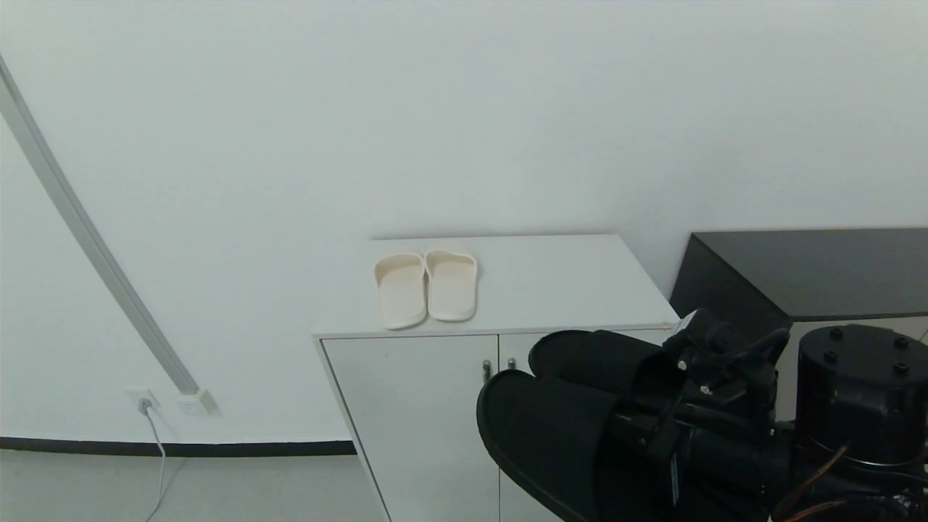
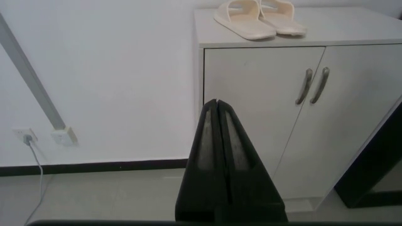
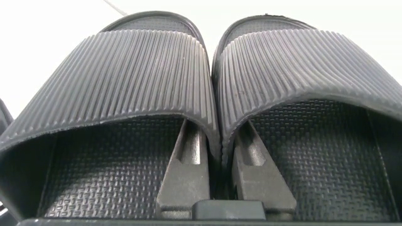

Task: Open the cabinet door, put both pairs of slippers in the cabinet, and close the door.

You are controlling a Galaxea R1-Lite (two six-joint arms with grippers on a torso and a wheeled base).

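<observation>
We see cream slippers [image 1: 425, 288] on the closed cabinet [image 1: 565, 283] at a white wall [image 1: 464, 109]. Right tool [image 3: 217, 166] grasps black slippers [image 1: 558, 428]; left tool [image 2: 217, 112] is clenched.

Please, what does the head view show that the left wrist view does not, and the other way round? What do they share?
Head view adds: the black slippers, gripped by the right gripper in front of the cabinet's right door. Left wrist view adds: the left gripper, its fingers pressed together with nothing between them. Both share: the white cabinet with both doors closed, the cream slippers side by side on its top, the two door handles, and the wall socket.
</observation>
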